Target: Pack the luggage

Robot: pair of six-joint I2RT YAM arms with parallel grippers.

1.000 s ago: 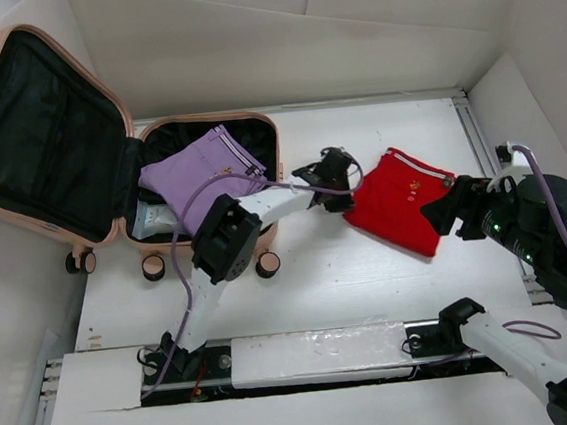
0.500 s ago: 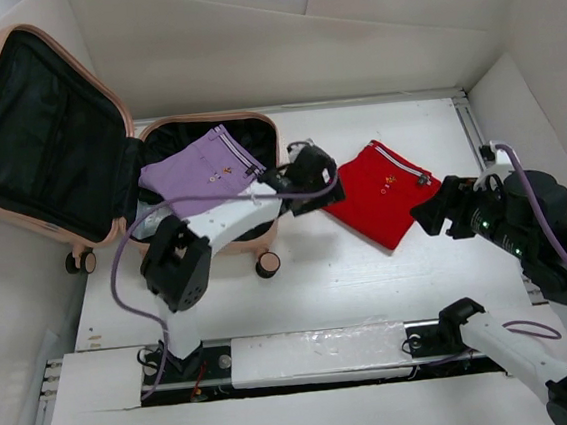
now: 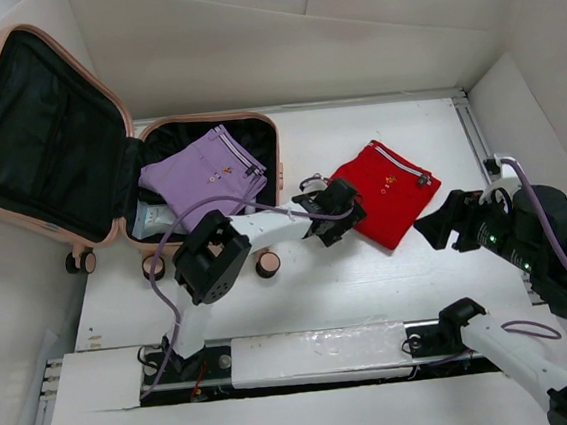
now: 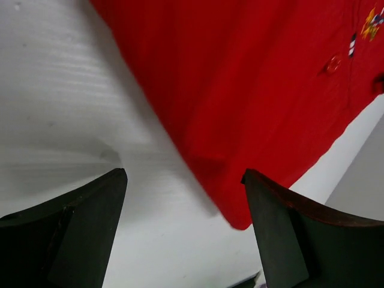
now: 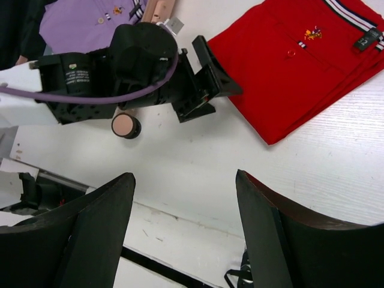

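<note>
Both wide and empty: left tool [image 3: 331, 224] newly loosed at the red shirt [image 3: 387, 194] edge, right tool [image 3: 440, 228] unchanged.

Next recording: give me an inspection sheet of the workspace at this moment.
surface: white table, carrying the luggage and one shirt
job's things: luggage open, lid leaning back left; purple shirt folded inside; red shirt folded on the table to its right
clutter: nothing seen
tools: left tool open at the red shirt's edge, not gripping; right tool open, empty
cables: left purple cable loops beside the luggage; right purple cable runs along its arm
surroundings: white walls
</note>
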